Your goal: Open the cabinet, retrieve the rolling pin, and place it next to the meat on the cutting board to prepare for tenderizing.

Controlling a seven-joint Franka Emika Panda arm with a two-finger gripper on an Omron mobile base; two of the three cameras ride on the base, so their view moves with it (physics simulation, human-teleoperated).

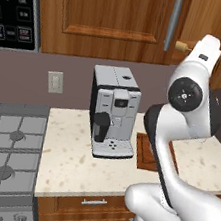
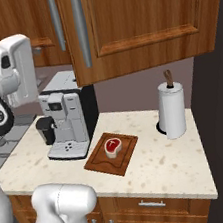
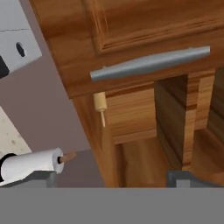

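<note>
Hovering in front of the cabinet (image 3: 144,26) with jaws spread wide, pinching nothing. Looking past the bar handle (image 3: 151,64) into the open compartment and its bare wooden shelf (image 3: 144,153).

Spotting the rolling pin (image 3: 100,101) at the compartment's edge, one tan end and thin handle poking out beside the door frame; rest of its length hidden.

Judging it stiff, light and smooth, so likely rolling or swivelling if pinched near an end. Favouring a grip across the thick barrel, close to the middle, rather than on the slim handle.

Noting tight room: door edge and frame crowding the visible end, inner partition close by, calling for a straight pull outward before turning.

Seeing the meat (image 2: 112,147) sitting on the cutting board (image 2: 98,163) on the tabletop (image 2: 163,171), with the coffee machine (image 2: 67,120) just beside the board and the paper towel roll (image 2: 172,107) further off. Leaving bare board on either side of the meat for setting the pin down.
</note>
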